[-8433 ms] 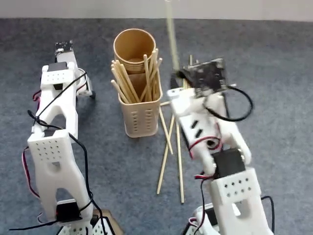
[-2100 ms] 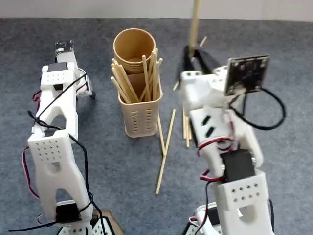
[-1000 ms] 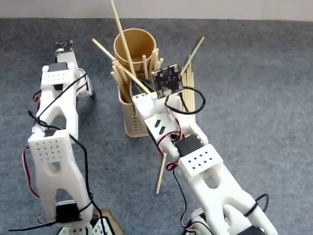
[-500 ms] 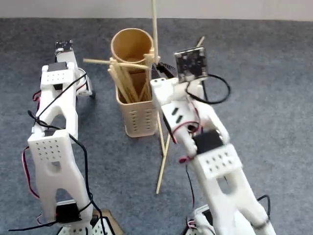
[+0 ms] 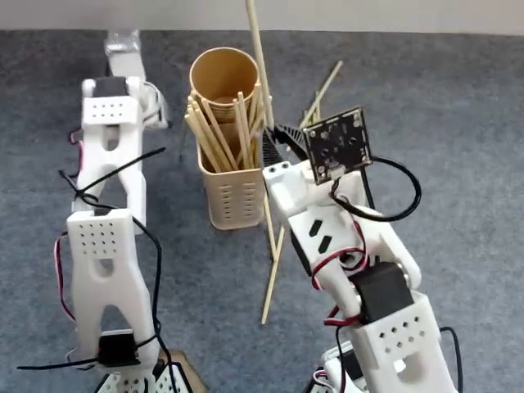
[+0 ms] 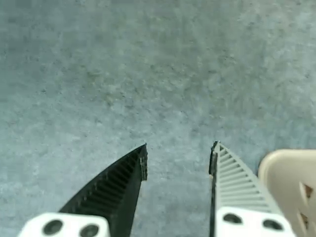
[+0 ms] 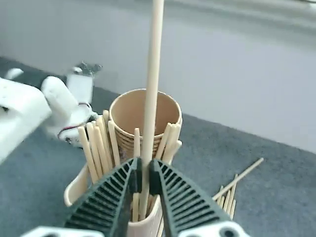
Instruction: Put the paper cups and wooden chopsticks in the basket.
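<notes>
Near side: loose chopsticks (image 5: 273,270) lie on the counter (image 5: 458,123) just in front of the basket (image 5: 236,196), so not done yet. My right claw (image 7: 144,169) is clamped on one chopstick (image 7: 154,74), upright over the basket. Paper cups (image 5: 223,78) are stacked inside: done. Far chopsticks (image 5: 323,90) lie beyond, to collect. My left claw (image 6: 177,158) hangs apart, empty, beside the basket.
</notes>
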